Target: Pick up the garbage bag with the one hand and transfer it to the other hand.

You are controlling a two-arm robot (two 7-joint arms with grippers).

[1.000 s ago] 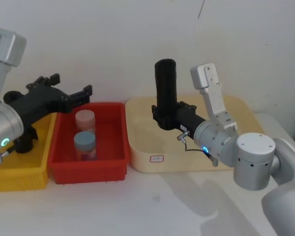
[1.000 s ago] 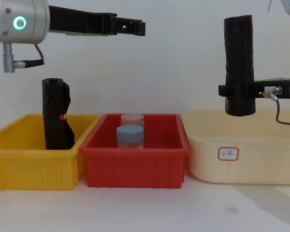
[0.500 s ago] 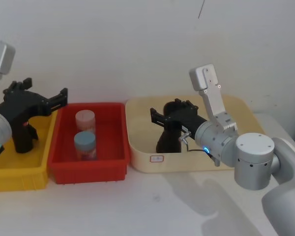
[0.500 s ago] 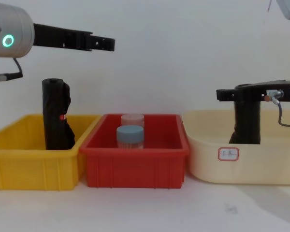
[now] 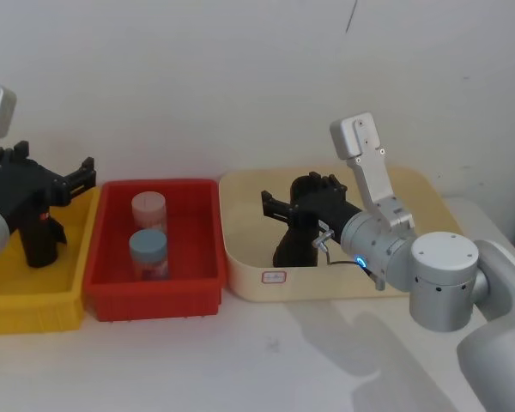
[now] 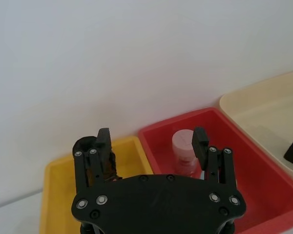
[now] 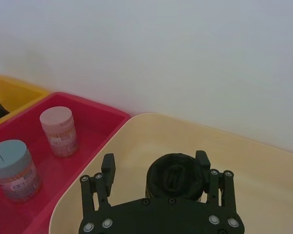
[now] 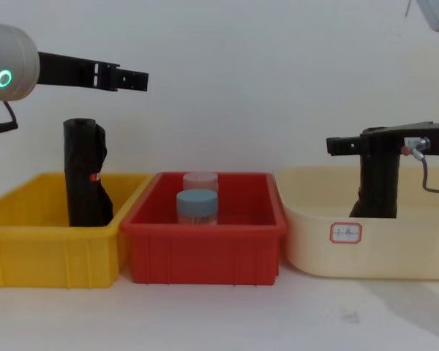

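The right claw, 3 o'clock from the red bin, is spread wide, holding nothing, astride the garbage bag standing upright in the cream tray. It seems to brush one side; a careless withdrawal could topple the roll. The left claw, 9 o'clock, gapes empty over the yellow bin.

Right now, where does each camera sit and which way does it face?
Head: high on the robot, facing forward and down on yellow bin, red bin and cream tray; left gripper and right gripper show.
Chest: lower, facing level across the table; both grippers enter from the sides.
Left wrist: behind the left gripper's open fingers, facing the yellow and red bins.
Right wrist: behind the right gripper's open fingers, facing the garbage bag between them.
Head and chest share the bag upright in the cream tray.
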